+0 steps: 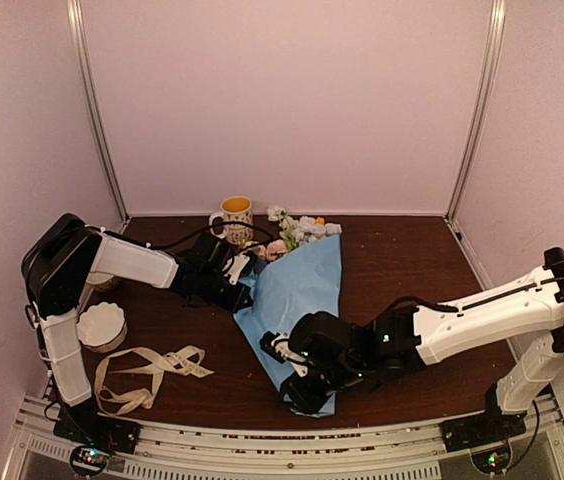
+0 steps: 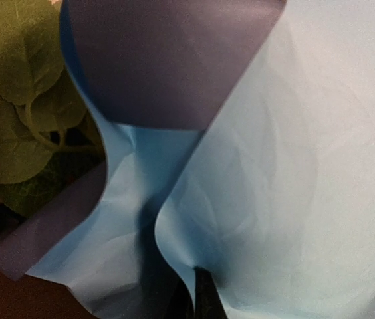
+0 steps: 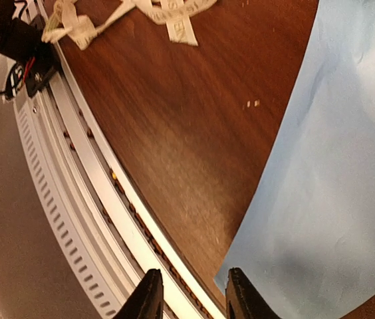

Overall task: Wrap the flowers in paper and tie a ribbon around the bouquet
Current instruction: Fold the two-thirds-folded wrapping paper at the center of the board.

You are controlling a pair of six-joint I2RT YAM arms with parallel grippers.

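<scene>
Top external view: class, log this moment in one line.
left gripper: shut on paper, left edge | right gripper: open by paper's near tip | flowers: poking out far end | ribbon: lying loose, untied

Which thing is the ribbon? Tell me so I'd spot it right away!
Look at the near left corner of the dark wooden table. Beside the white bowl lies the ribbon, the only flat cream band, looped and curly.
</scene>
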